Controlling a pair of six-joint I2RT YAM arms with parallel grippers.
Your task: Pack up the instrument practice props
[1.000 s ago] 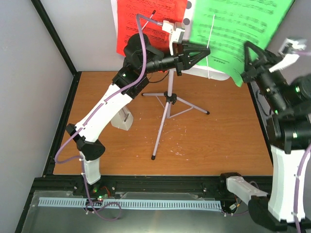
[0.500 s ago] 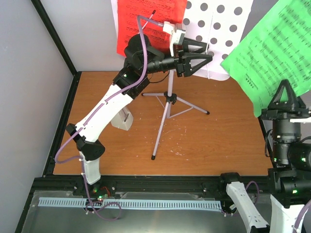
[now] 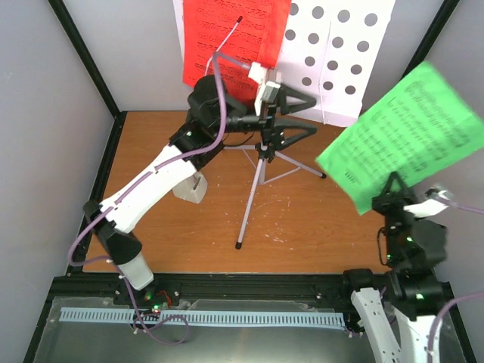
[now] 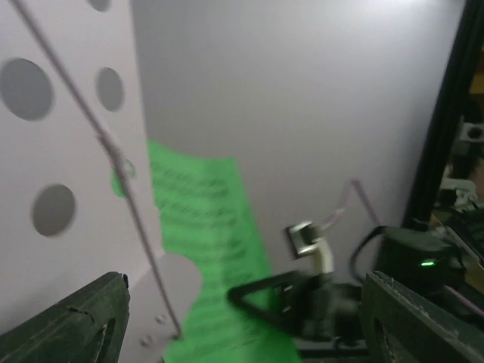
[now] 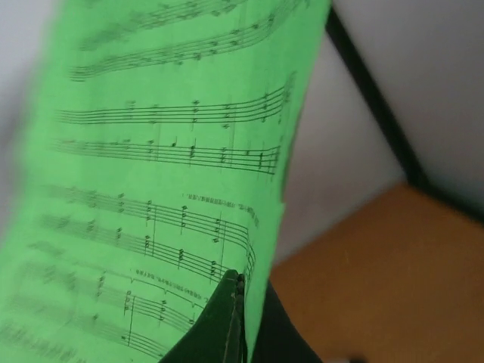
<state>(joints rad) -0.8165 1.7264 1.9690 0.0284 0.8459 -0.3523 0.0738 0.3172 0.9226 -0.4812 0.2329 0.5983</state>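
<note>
The right claw (image 5: 239,283) is clamped on the lower edge of the green page (image 5: 151,151), which it holds aloft at the right of the top view, apart from the music stand (image 3: 340,53). The left claw (image 3: 315,115) has its fingers spread with nothing between them, just beside the stand's panel at upper centre. The red page (image 3: 234,38) lies against the stand. The metronome (image 3: 191,187) sits on the surface (image 3: 333,219) at centre left.
</note>
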